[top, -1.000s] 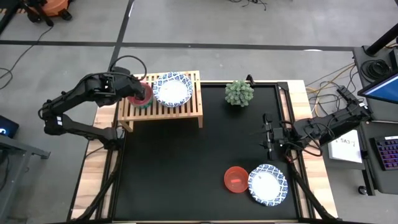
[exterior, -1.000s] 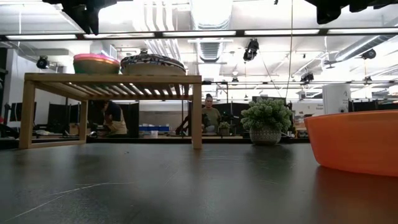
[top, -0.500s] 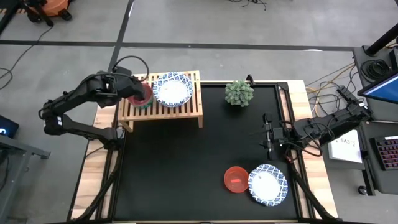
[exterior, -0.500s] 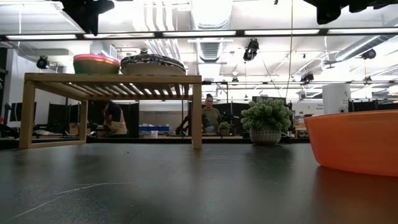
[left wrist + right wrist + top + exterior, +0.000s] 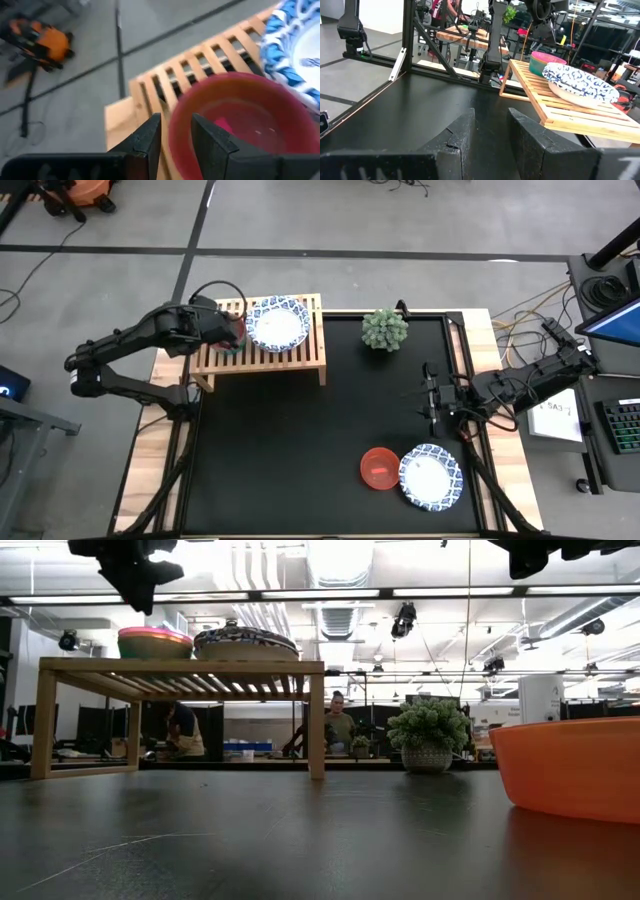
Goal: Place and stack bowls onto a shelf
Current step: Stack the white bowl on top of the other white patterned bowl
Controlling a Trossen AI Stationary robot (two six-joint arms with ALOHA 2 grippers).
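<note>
Landmark: the shelf [image 5: 258, 348], a low rack of light wood with a slatted top, at the far left corner of the black mat [image 5: 320, 430].
Left gripper [image 5: 176, 132]: it hangs just over the left end of the shelf, above the stack of small bowls [image 5: 230, 332]. Its fingers are spread a little apart and pinch nothing; the near rim of the top pink bowl [image 5: 240, 122] lies under the gap.
Right gripper [image 5: 490, 131]: it waits high over the mat, well to the right of the shelf and near the table's right edge; fingers parted, empty.
Step in hand: I judge that the left arm is coming down to the stack to take the top bowl by its rim. It is best to come straight down, so that a finger does not catch the rim and drag the bowls off the slats.
On the shelf: the stack of small bowls on the left part, pink on top, with a teal one below in the right wrist view. Just beside it, on the right part, a stack of white bowls with blue rims [image 5: 278, 324].
Inside the bowls: nothing but other bowls, as far as I can see.
Off the shelf: a red bowl [image 5: 378, 468] and one more blue-rimmed bowl [image 5: 431, 477], side by side at the near right of the mat, far from the shelf. They are still to be stacked.
Not for the task: the small plant [image 5: 384, 329], right of the shelf.
</note>
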